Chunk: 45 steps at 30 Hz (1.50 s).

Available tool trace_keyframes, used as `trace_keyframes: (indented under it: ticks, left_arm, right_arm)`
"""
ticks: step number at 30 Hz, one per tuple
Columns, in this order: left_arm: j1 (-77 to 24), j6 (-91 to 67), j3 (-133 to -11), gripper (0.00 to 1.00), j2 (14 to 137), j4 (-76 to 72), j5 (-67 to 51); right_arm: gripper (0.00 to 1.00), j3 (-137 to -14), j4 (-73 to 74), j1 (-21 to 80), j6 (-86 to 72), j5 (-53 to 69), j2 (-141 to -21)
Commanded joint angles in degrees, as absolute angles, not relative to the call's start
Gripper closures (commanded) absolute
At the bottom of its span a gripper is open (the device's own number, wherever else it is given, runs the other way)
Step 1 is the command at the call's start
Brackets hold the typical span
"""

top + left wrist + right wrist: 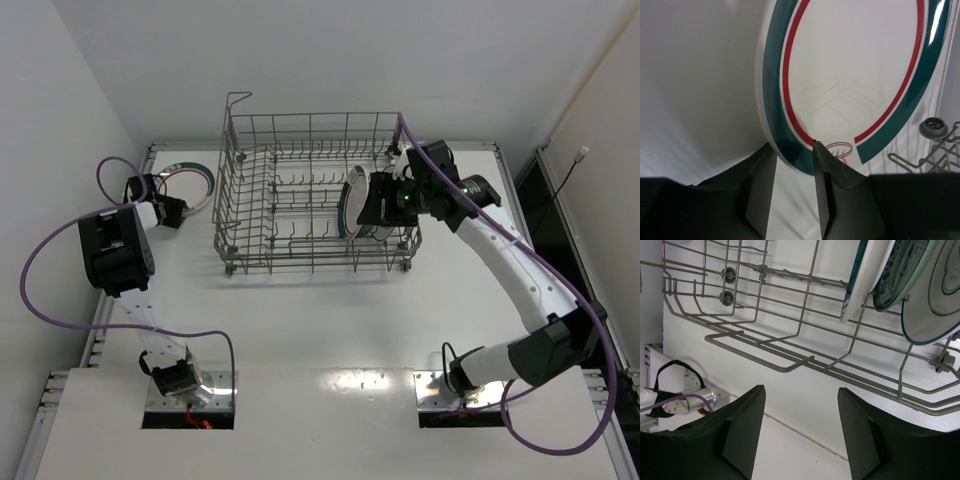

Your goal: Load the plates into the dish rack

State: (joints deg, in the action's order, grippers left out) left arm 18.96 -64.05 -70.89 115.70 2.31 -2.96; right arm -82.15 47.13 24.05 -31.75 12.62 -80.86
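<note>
The grey wire dish rack [290, 190] stands at the back middle of the table. Three plates stand upright in its right end [352, 200]: a white one with a green edge [855, 285], a small teal-blue patterned one [900, 275] and a white one with faint rings [935, 300]. My right gripper [368, 208] hangs open and empty beside them [801, 395]. A white plate with a green-and-red banded rim [850, 75] lies at the far left [190, 180]. My left gripper [172, 212] has its fingers on either side of that rim [794, 150], one over the face, one behind the edge.
The side wall runs close along the left of the banded plate. The rack's raised corner handle [238, 100] stands at its back left. Purple cables loop round both arms [560, 290]. The rack's wire rails and small wheels [726, 296] show in the right wrist view.
</note>
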Motion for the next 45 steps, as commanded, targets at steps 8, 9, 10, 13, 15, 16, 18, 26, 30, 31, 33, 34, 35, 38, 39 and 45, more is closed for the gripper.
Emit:
trace_keyframes:
  ticks: [8, 9, 10, 13, 15, 16, 18, 26, 30, 31, 33, 34, 35, 38, 39, 45]
  left_arm:
    - [19.86, -61.35, -72.95, 1.0, 116.2, 0.97, -6.42]
    - [19.86, -61.35, -73.47, 1.0, 115.15, 0.36, -6.42]
    - [19.86, -61.35, -73.48, 1.0, 114.09, 0.35, -6.42]
    - [20.39, -61.35, -76.28, 1.0, 110.14, 0.35, -7.03]
    - [20.39, -60.82, -79.44, 1.0, 108.03, 1.13, -7.73]
    - [20.39, -60.82, -80.5, 1.0, 105.58, 1.66, -7.73]
    - [20.39, -60.82, -82.79, 1.0, 102.58, 2.46, -6.08]
    - [20.39, -57.3, -91.92, 1.0, 90.45, 7.46, -2.82]
    - [20.39, -57.21, -93.69, 1.0, 86.05, 9.39, -2.29]
    - [20.39, -58.0, -93.69, 1.0, 85.09, 9.4, -5.07]
    - [18.91, -60.02, -92.65, 1.0, 84.21, 4.17, -9.56]
    - [16.2, -62.99, -89.77, 1.0, 83.68, 1.35, -11.67]
    - [14.43, -64.84, -88.0, 1.0, 83.15, -1.9, -16.21]
    - [5.91, -71.01, -81.49, 1.0, 82.01, -14.39, -22.22]
    - [3.71, -71.02, -80.52, 1.0, 81.48, -16.07, -22.24]
    - [-9.13, -71.02, -74.97, 1.0, 78.57, -16.08, -21.45]
  right_arm:
    - [0.43, -84.37, 46.76, 22.85, -32.78, 14.15, -78.84]
    - [0.43, -84.37, 46.76, 22.85, -32.78, 14.15, -78.84]
    - [0.43, -84.37, 46.76, 22.85, -32.78, 14.67, -78.84]
    - [0.43, -84.9, 46.76, 22.85, -33.31, 15.9, -78.84]
    - [0.43, -85.69, 46.76, 22.85, -33.31, 16.6, -79.45]
    - [0.43, -86.56, 46.76, 22.85, -33.31, 17.22, -79.45]
    - [0.43, -87.28, 46.23, 22.85, -33.31, 17.84, -79.45]
    - [0.38, -85.79, 33.24, 22.32, -39.01, 28.45, -78.76]
    - [0.38, -83.85, 25.32, 21.8, -43.23, 34.7, -78.75]
    - [0.38, -83.33, 23.92, 21.8, -43.76, 36.02, -78.75]
    - [0.38, -83.32, 20.58, 21.27, -44.29, 39.02, -79.28]
    - [0.38, -82.8, 19.52, 21.27, -44.3, 39.72, -79.28]
    - [0.38, -82.79, 17.25, 20.75, -44.3, 41.38, -79.28]
    - [0.3, -80.08, 7.34, 20.13, -46.22, 42.98, -77.44]
    - [0.22, -79.55, 5.73, 19.6, -46.84, 42.28, -76.13]
    - [0.19, -79.01, -1.31, 16.62, -49.04, 43.85, -77.78]
